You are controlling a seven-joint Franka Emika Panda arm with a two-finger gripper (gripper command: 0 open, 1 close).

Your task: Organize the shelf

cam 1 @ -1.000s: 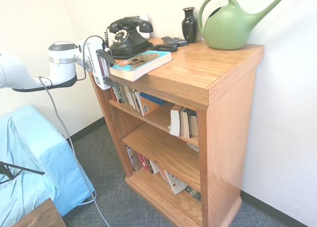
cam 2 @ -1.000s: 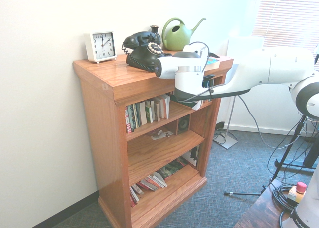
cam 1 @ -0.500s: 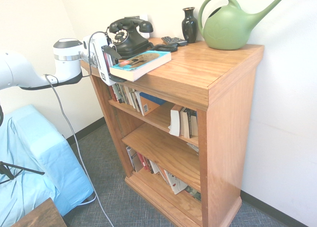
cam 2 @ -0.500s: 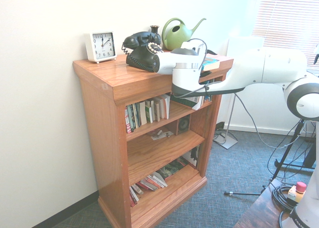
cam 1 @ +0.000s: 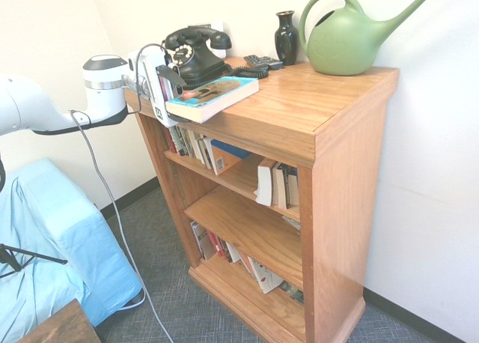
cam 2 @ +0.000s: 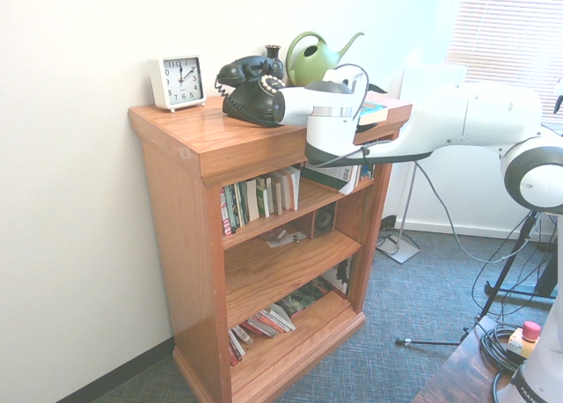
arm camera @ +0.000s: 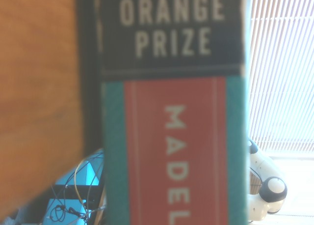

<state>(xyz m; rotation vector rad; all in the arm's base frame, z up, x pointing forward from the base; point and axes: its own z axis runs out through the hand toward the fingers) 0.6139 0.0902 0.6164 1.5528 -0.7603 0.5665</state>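
The shelf (cam 1: pixel 299 114) top is crowded at the back by telephone (cam 1: pixel 193 55), vase (cam 1: pixel 286 36) and watering can (cam 1: pixel 348 36); its front right part is bare. The book (cam 1: pixel 213 97) overhangs the front edge.

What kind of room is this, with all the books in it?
Probably a study or an office corner. A wooden shelf against the wall holds rows of books, an old black telephone and a small clock sit on top, and there is grey carpet on the floor.

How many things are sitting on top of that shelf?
6: clock, phone, vase, watering can, remote and book. More may hide behind them.
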